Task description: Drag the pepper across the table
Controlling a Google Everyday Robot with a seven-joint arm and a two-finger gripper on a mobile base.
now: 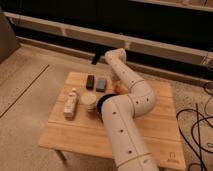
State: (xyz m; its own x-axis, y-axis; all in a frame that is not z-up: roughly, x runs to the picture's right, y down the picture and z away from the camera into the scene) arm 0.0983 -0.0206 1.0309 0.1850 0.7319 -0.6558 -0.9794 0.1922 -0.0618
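Drag apparently not begun: hand [95,59] shut, right at the pepper [119,89].
The hand hung at the arm's tip low over the desk, fingers together at the pepper. The pepper lay near the desk's far edge, just right of the grey-blue block [101,84], partly hidden by the arm. The whole drag was yet to do.

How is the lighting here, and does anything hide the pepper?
Camera view: warm, even light, no glare on the light plank-wood table; dark wall behind; the white arm crosses right beside the small orange-red pepper; the white gripper, shut, shows low over the table.
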